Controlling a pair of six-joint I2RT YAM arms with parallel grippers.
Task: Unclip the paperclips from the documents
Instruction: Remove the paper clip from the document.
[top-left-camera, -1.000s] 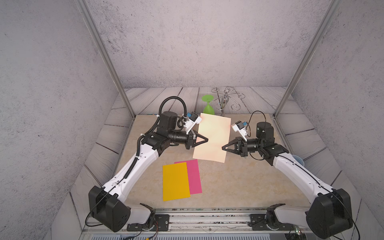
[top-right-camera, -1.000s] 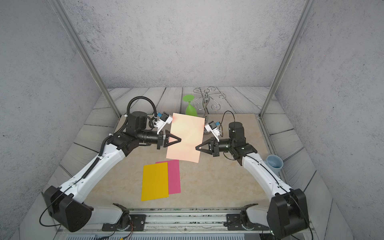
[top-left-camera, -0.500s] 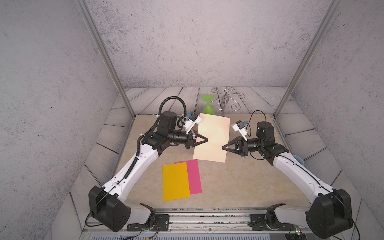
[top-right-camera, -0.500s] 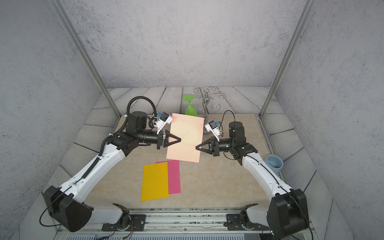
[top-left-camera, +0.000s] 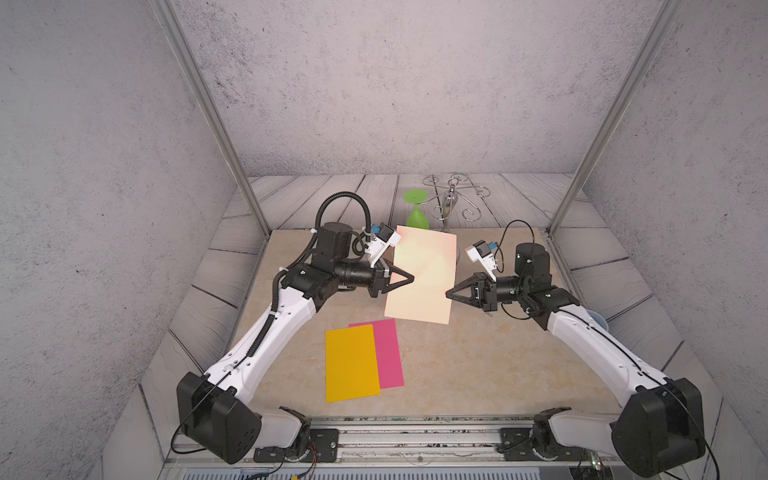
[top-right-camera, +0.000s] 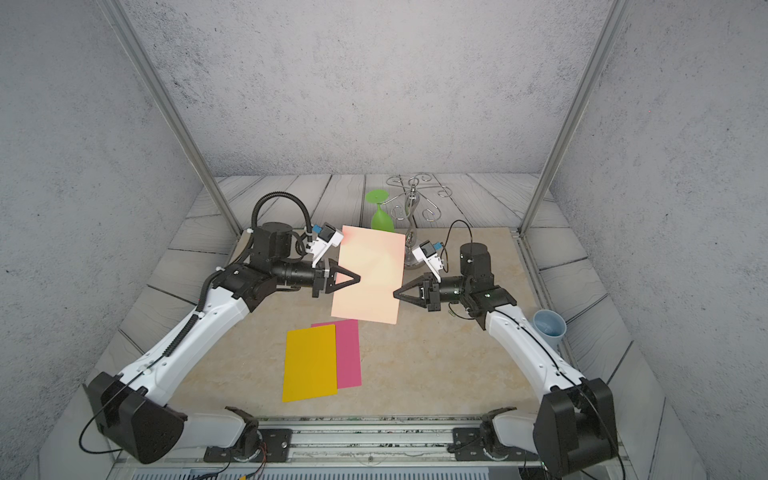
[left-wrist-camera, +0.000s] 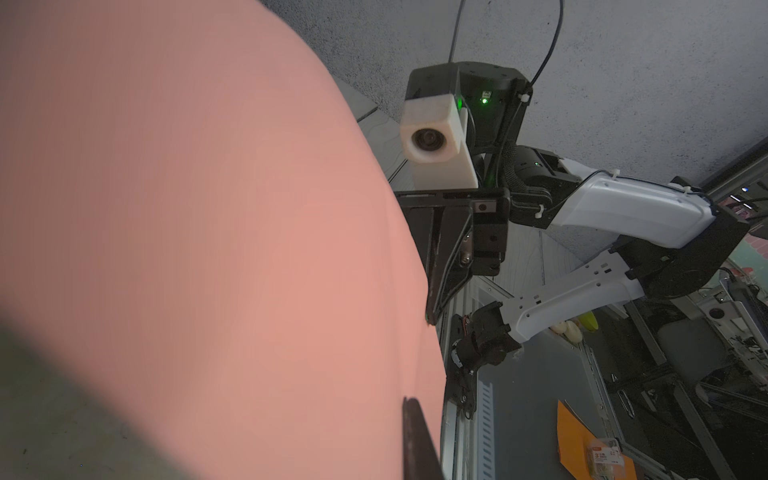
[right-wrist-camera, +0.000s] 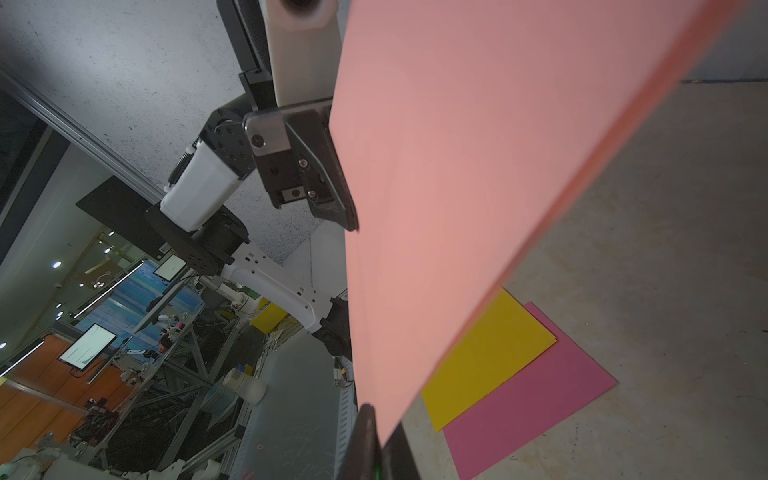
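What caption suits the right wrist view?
Left end effector and right end effector pinch a salmon pink sheet; yellow sheet overlaps magenta sheet.

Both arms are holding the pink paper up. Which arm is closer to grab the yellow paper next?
Probably the left. The yellow sheet lies flat on the left gripper's side of the table, while the right gripper, pinching the pink sheet's opposite edge, is farther across.
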